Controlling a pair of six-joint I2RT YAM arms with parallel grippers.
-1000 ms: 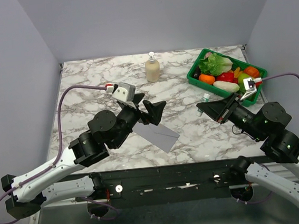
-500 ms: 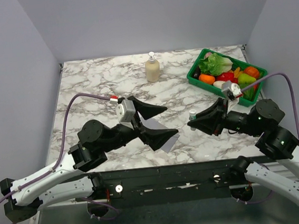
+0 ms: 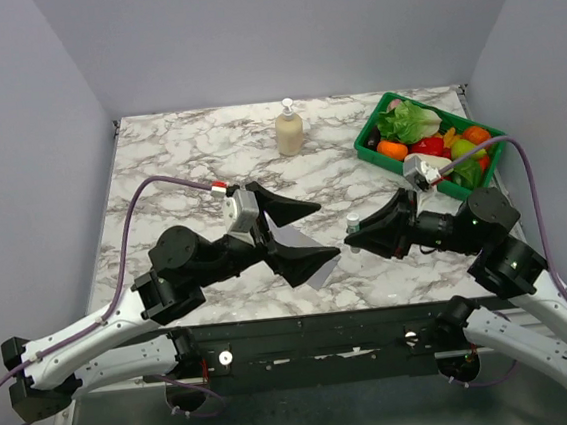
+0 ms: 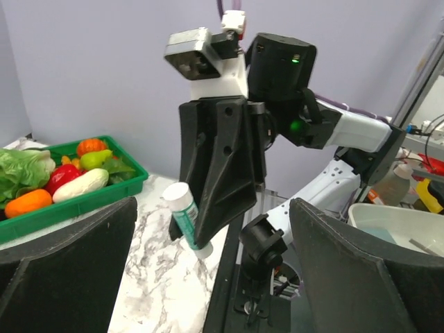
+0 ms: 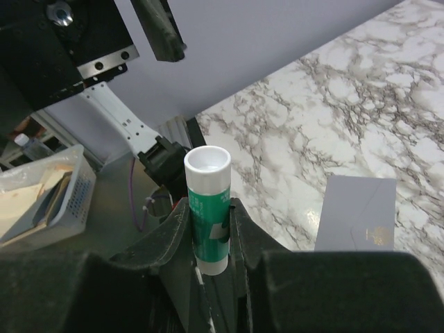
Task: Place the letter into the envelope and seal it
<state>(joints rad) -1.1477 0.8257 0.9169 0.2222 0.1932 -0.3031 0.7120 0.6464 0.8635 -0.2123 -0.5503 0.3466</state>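
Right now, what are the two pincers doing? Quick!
Left pincer: open, empty.
Right pincer: shut on the glue stick.

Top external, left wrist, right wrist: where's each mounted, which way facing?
Top external: above, behind the bases, looking down on the table; both arms show, left end effector and right end effector.
Left wrist: faces the right end effector gripping the glue stick; own fingers frame it.
Right wrist: looks along own fingers, past the glue stick, down at the envelope.
Shared: all see the glue stick.
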